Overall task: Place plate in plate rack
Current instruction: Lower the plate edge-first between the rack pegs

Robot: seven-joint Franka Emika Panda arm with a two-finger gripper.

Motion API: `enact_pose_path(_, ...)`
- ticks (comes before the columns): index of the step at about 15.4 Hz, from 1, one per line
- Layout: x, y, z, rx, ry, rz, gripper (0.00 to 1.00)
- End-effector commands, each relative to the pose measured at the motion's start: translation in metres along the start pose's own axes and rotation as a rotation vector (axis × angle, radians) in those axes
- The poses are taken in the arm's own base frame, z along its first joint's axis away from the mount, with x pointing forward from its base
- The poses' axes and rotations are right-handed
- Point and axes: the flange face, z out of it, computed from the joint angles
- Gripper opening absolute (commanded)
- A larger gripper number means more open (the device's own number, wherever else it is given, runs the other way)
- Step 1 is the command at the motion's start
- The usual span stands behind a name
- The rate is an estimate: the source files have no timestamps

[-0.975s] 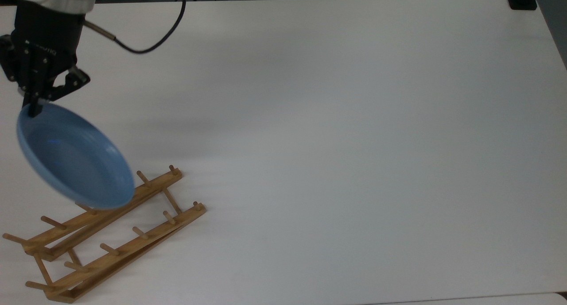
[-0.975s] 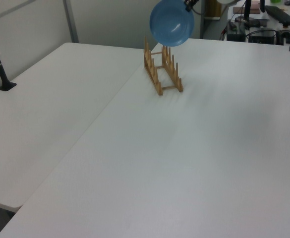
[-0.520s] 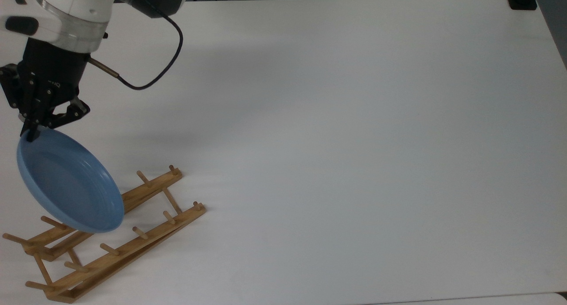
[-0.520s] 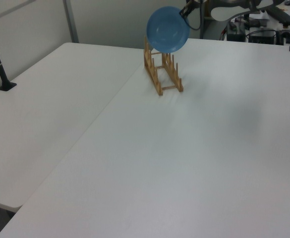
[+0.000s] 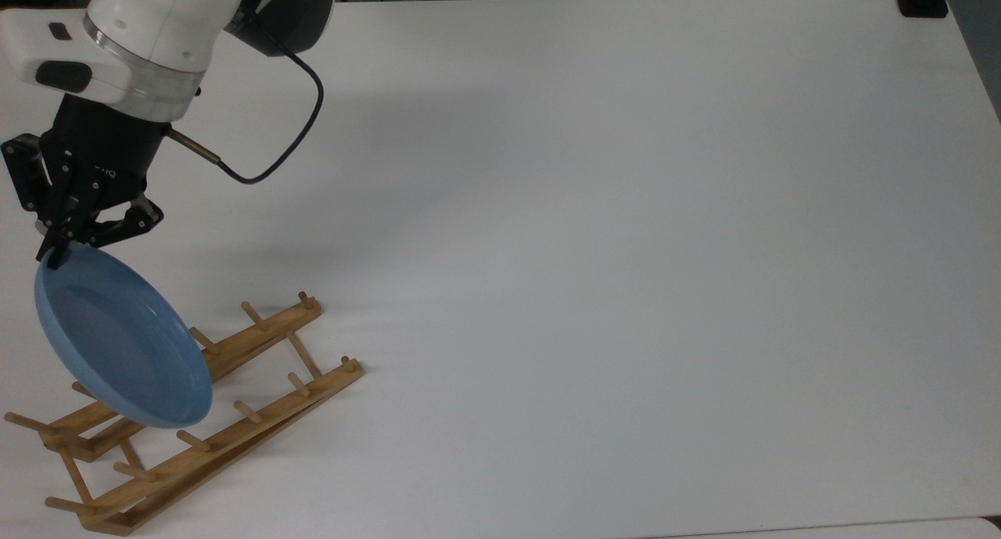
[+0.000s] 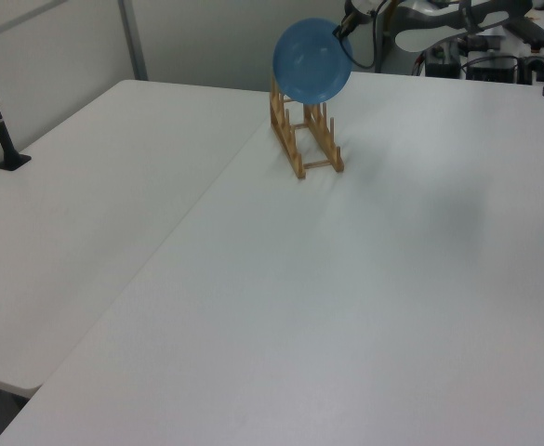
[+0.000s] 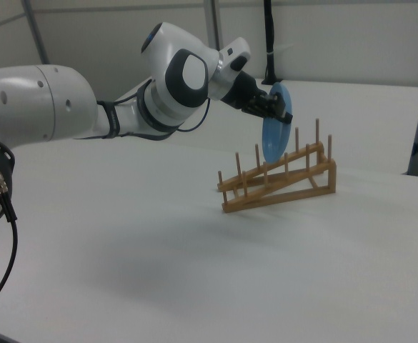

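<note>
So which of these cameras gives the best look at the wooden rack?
The right view: the rack stands side-on there, both rails and their upright pegs clear, with the blue plate edge-on among the pegs. The top view shows it from above, partly behind the plate. The left view shows it end-on and far off.

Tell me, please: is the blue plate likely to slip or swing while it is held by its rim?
The plate looks glossy, so it may slip. The gripper pinches one rim edge with the plate hanging below, so it may swing. It keeps its shape, so it is probably stiff.
</note>
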Motion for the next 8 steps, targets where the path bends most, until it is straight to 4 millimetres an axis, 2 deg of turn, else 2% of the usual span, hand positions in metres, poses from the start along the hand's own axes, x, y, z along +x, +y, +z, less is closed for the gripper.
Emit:
enact_pose_path(1, -0.002, -0.008, 0.007, -0.022, 0.037, -0.002, 0.0)
enact_pose_path(5, -0.005, -0.018, 0.01, -0.019, 0.034, -0.02, 0.03)
enact_pose_path(6, -0.006, -0.018, 0.011, -0.021, 0.034, -0.025, 0.07)
enact_pose_path(8, -0.006, -0.02, 0.011, -0.02, 0.035, -0.026, 0.35)
